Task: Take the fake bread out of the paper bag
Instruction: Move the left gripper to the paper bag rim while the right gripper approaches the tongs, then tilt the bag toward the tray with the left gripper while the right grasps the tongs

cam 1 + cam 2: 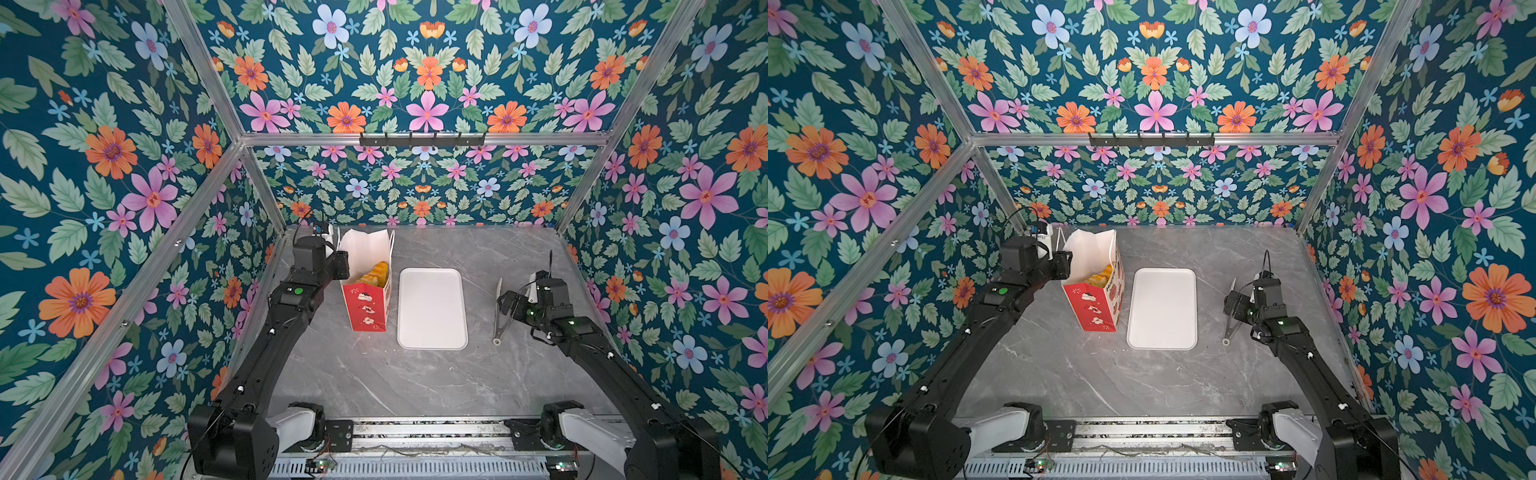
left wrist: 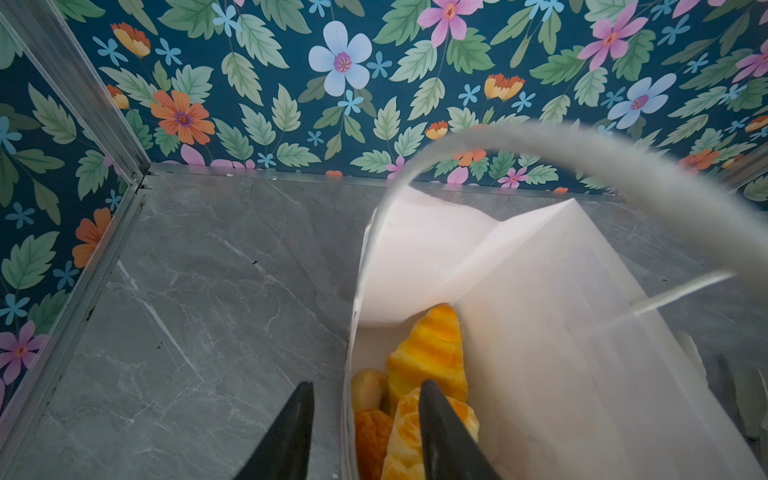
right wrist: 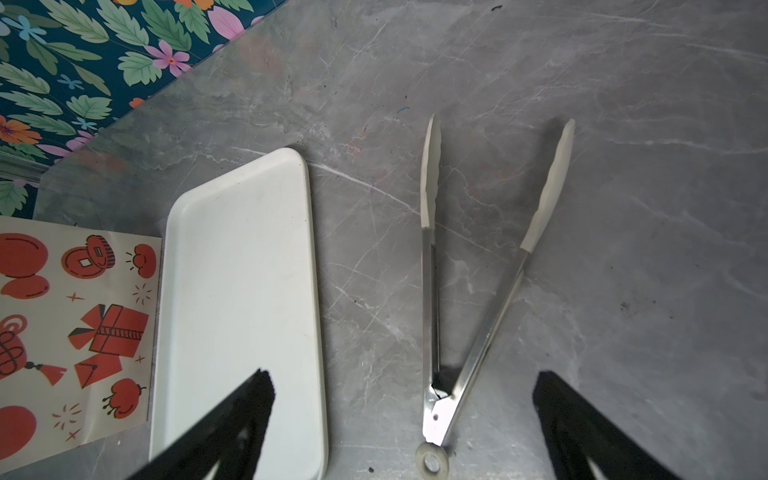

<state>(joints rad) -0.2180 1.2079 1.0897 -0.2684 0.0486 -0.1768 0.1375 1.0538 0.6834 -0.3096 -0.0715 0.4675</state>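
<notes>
Paper bag [image 1: 368, 307] just beside the white tray [image 1: 432, 311], fake bread [image 2: 428, 353] inside. We read the left gripper [image 2: 365, 386], jaws part-spread astride the bag wall, as bracing it; the right gripper [image 3: 401, 374], jaws wide and empty, hovers over tongs [image 3: 432, 311].

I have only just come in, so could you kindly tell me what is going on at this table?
The left arm has its jaws open astride one wall of the upright paper bag, one inside by the fake bread, one outside. The right arm hovers with jaws wide open above the tongs lying on the table. The white tray between bag and tongs holds no bread yet.
</notes>
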